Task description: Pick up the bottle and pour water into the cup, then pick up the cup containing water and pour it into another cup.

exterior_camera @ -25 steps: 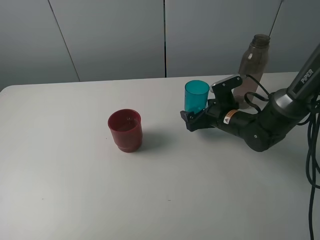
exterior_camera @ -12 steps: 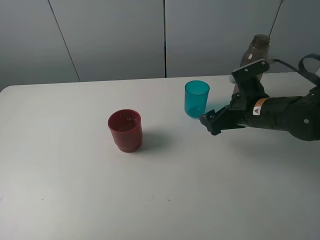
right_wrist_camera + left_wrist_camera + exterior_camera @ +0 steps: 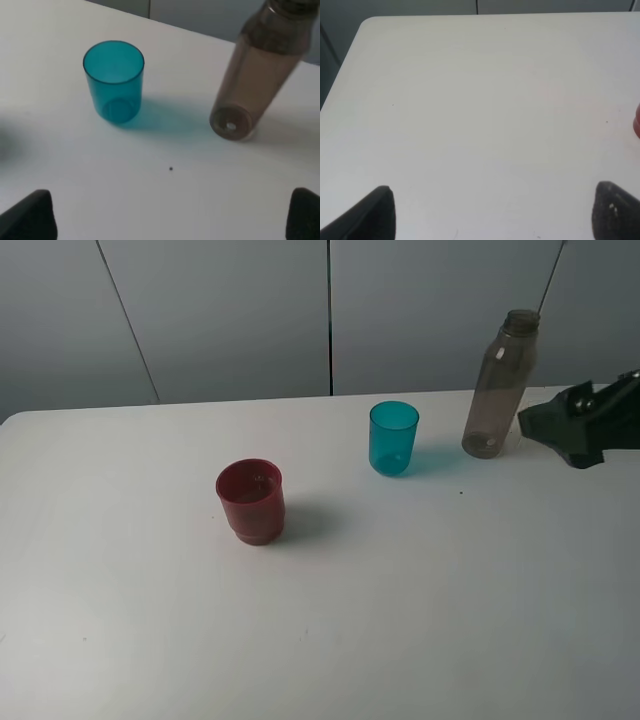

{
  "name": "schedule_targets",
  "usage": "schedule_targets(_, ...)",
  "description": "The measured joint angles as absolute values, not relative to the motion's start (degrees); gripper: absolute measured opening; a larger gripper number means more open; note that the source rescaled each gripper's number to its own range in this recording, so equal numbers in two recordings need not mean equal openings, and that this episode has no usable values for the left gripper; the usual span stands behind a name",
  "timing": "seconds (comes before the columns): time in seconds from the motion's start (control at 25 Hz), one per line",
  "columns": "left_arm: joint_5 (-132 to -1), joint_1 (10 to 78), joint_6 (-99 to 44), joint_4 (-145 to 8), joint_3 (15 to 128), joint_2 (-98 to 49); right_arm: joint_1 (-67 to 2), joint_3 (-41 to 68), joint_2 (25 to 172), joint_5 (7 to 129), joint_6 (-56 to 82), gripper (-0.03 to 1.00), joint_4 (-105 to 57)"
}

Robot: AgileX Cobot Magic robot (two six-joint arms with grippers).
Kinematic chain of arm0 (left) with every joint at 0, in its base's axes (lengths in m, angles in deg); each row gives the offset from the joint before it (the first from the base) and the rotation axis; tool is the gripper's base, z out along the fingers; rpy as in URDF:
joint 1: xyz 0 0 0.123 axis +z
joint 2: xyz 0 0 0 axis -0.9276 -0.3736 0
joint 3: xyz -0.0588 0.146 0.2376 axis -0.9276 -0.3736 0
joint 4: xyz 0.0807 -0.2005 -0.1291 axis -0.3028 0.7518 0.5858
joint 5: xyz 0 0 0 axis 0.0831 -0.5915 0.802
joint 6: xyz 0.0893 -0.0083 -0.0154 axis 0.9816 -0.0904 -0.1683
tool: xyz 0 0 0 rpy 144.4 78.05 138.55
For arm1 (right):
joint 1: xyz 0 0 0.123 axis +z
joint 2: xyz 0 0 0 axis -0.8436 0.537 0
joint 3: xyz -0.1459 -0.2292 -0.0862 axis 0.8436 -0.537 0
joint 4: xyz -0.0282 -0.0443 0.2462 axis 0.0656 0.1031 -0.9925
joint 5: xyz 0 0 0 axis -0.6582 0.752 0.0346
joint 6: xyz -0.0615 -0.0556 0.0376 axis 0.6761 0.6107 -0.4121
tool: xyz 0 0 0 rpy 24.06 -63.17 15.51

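White worktop (image 3: 150, 620), bearing three items. Bottle (image 3: 497, 385): tall, smoky grey-brown, translucent, open-topped, standing upright toward the far right of the worktop. Cup (image 3: 393, 438): slim teal tumbler, upright, near the bottle on its left and apart from it, casting a teal shadow toward the bottle. Another cup (image 3: 251, 501): dark red, wider and squatter, upright, well apart from the teal one, nearer the middle of the worktop. Right gripper (image 3: 575, 432): at the right edge of the high view, just beside the bottle and not touching it, jaws spread wide, holding nothing. Left gripper (image 3: 492, 212): seen only in its wrist view, fingertips (image 3: 377, 212) far apart over bare worktop, empty.
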State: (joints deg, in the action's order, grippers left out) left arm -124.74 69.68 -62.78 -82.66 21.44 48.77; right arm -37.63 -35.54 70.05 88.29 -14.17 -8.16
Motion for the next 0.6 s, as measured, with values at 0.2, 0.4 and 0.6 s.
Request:
schedule_targets(0.2,-124.7,69.7,-62.8,-82.7,21.4,48.8,-37.6,-35.5,52.3,106.3,-14.2,0.99,-12.0)
schedule_targets(0.4,-124.7,69.7,-62.7,-82.7,21.4,48.8,-37.6,-35.5,38.6,121.0,-14.2,0.99,-13.2)
schedule_targets(0.6,-124.7,69.7,-62.4,-82.7,21.4,48.8,-37.6,-35.5,29.2,126.3,-14.2,0.99,-13.4)
